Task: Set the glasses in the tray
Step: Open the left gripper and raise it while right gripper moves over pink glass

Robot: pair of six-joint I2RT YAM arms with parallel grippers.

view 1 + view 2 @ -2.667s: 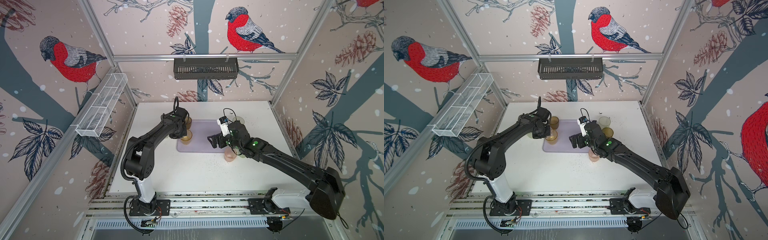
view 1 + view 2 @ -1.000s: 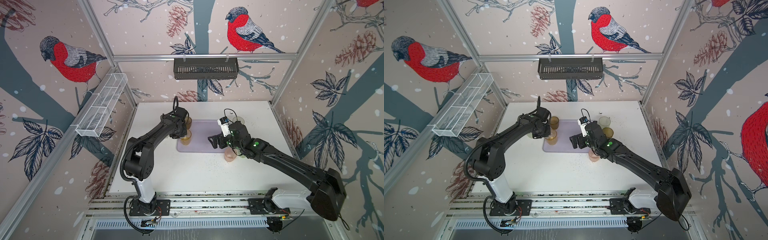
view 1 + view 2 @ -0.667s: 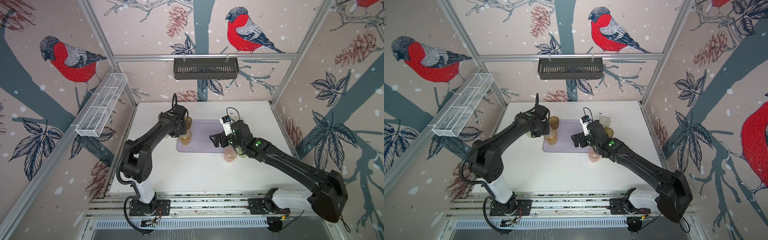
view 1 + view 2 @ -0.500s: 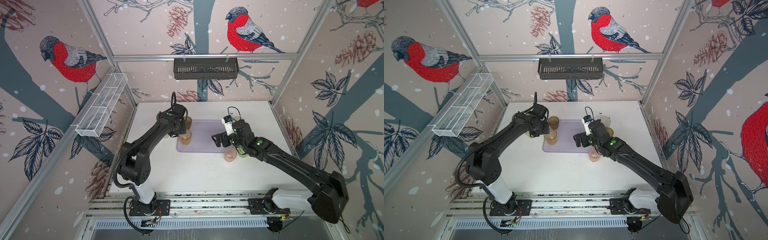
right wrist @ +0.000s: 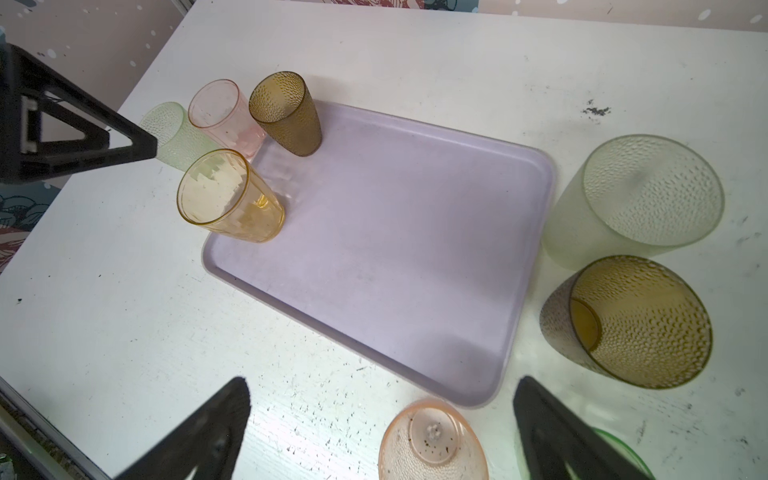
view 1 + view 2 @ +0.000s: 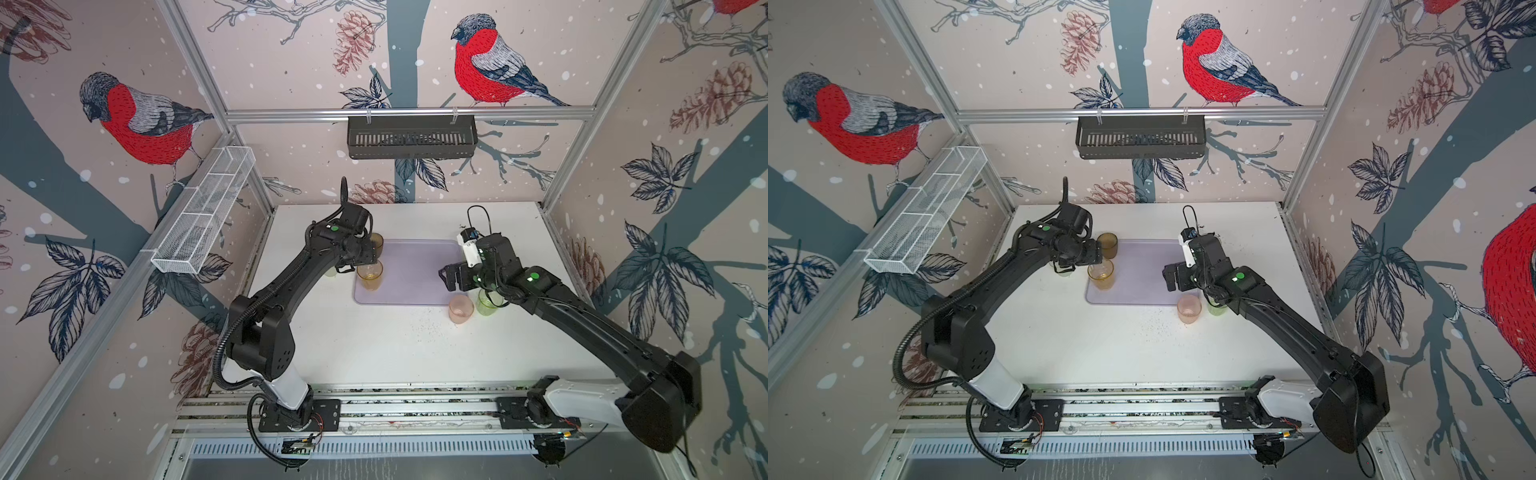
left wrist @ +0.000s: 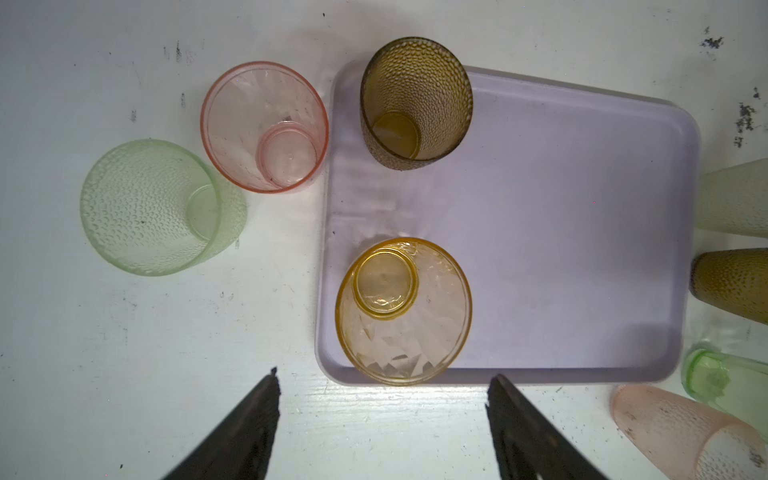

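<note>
Two glasses stand in the tray (image 7: 582, 232) as both grippers hang open-jawed and empty.

Beyond the left gripper (image 7: 382, 415), fingers apart, the amber glass (image 7: 403, 311) sits at the tray's near rim, the brown glass (image 7: 415, 104) farther on. Ahead of the right gripper (image 5: 382, 424), fingers spread, stands an upright pink glass (image 5: 432, 444); a clean pickup likely means straddling it squarely before closing.

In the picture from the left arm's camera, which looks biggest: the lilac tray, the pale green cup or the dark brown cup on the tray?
1. tray
2. pale green cup
3. dark brown cup, only slightly smaller-looking; camera angle makes that unsure.
</note>
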